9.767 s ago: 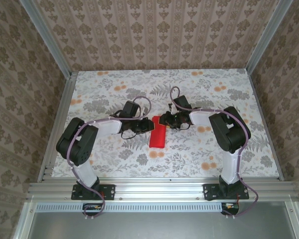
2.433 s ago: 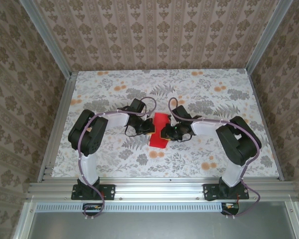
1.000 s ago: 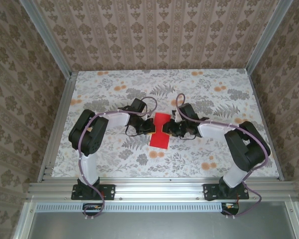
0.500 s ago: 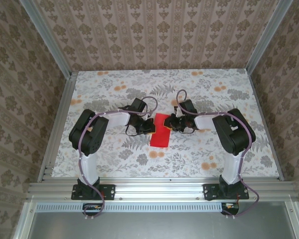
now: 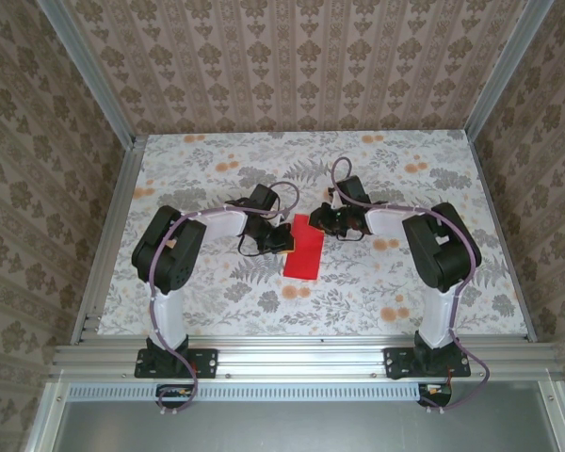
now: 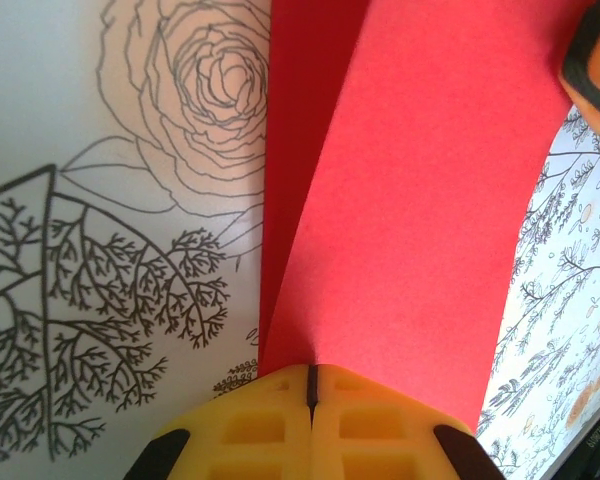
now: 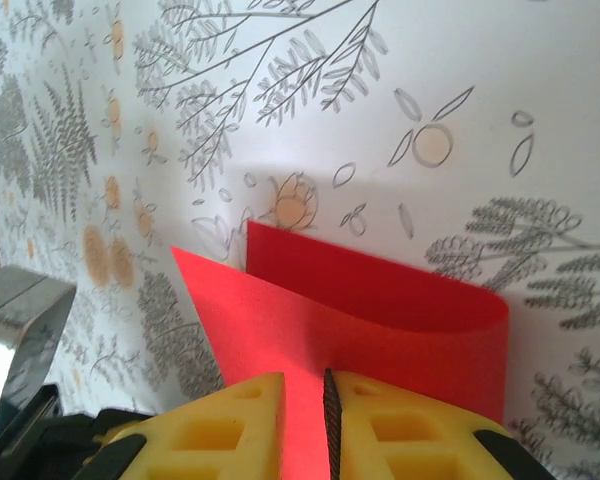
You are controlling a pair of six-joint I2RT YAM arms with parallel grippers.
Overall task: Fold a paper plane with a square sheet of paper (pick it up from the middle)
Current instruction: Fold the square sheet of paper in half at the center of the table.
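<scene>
Left wrist view: left gripper [image 6: 310, 388] pinched shut on the square sheet of paper [image 6: 410, 200], yellow pads [image 6: 260, 425] pressed together with the red edge between them. Two layers fanning out from the pinch, the lower one peeking out on the left over the floral tablecloth [image 6: 130, 300].

Right wrist view: right gripper [image 7: 328, 400] part open at the sheet. Soft rounded bend at the right, layer corners offset, not matched.

Top external: red doubled strip mid-tablecloth between both grippers. Left one at its left edge, right one at its far right corner. Resting, not lifted.

Progress, as a judgement: first centre fold only roughed in, not pressed flat, edges misaligned. Left to do: align and crease, fold nose corners, fold wings. No dart shape yet.
</scene>
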